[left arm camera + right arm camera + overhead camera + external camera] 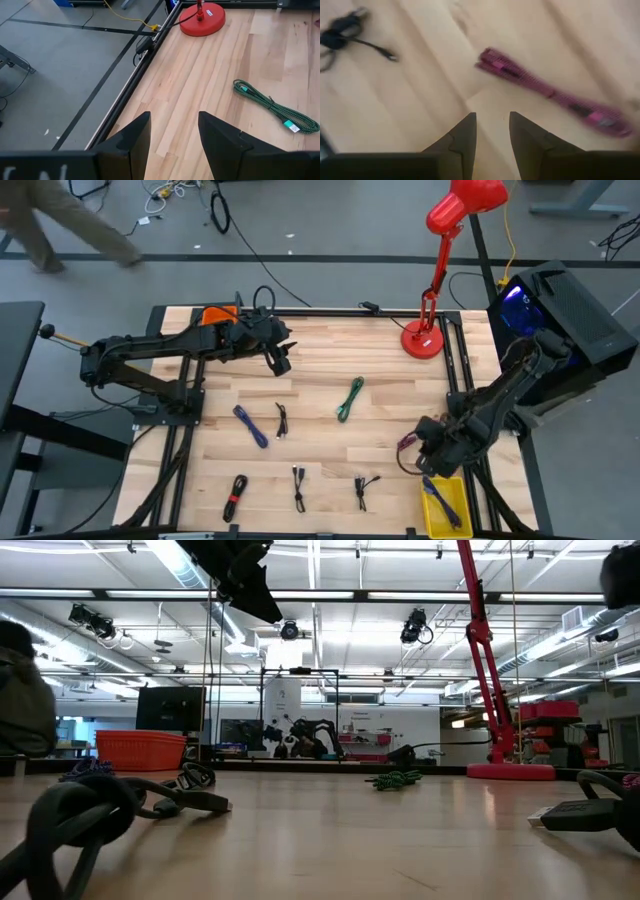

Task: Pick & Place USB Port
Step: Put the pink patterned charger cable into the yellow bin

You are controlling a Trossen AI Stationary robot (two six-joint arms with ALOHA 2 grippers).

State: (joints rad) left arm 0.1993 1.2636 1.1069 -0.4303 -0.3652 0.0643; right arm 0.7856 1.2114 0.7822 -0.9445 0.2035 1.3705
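Several USB cables lie loose on the wooden table: a magenta one [550, 92], a green one [350, 398], a blue one [250, 425] and black ones [298, 485]. My right gripper [492, 132] hangs open above the tabletop near the right edge, pointing steeply down. The magenta cable [408, 442] lies just beyond its fingertips, with nothing between the fingers. My left gripper [283, 358] waits open, high over the far left of the table, and the green cable [272, 105] lies ahead of it.
A yellow bin [445, 505] holding a blue cable stands at the near right corner, beside my right gripper. A red desk lamp [425, 340] stands at the far right. A red-and-black cable [235, 497] lies near the front edge. A person walks beyond the table's far left.
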